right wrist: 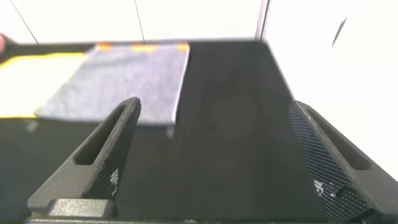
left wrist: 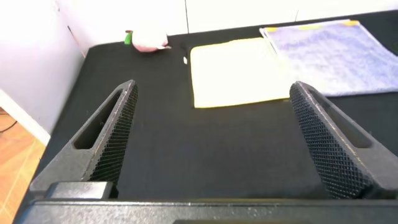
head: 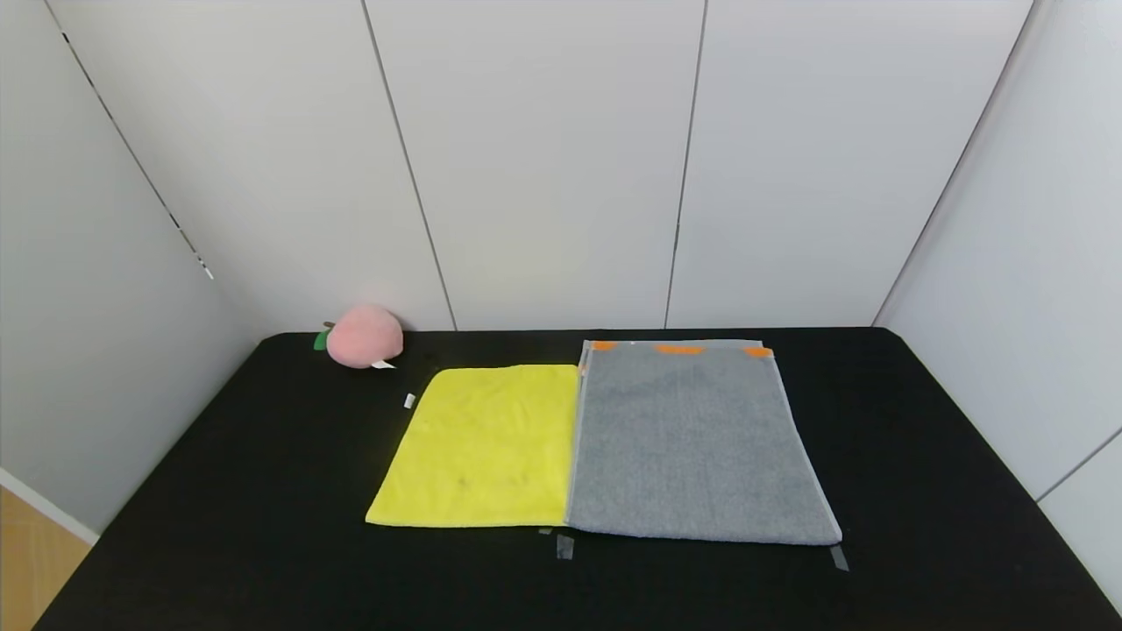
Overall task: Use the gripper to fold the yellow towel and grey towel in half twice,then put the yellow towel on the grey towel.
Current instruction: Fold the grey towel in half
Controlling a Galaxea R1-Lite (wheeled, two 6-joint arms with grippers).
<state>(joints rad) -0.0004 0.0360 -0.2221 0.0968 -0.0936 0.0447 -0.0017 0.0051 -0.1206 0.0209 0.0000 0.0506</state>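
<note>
The yellow towel [head: 486, 449] lies flat and unfolded on the black table [head: 219, 491], left of centre. Its right edge touches the grey towel [head: 692, 443], which also lies flat, with orange marks along its far end. Neither arm shows in the head view. My left gripper [left wrist: 212, 93] hovers open over bare table, short of the yellow towel [left wrist: 239, 71] and its near edge. My right gripper [right wrist: 214, 107] is open too, over bare table beside the near right corner of the grey towel [right wrist: 121, 81]. Nothing sits between either pair of fingers.
A pink plush peach [head: 363, 336] rests at the table's far left corner, close to the white wall panels. Small tape marks [head: 565, 547] sit at the towels' near edge. A small white tag [head: 409, 400] lies left of the yellow towel.
</note>
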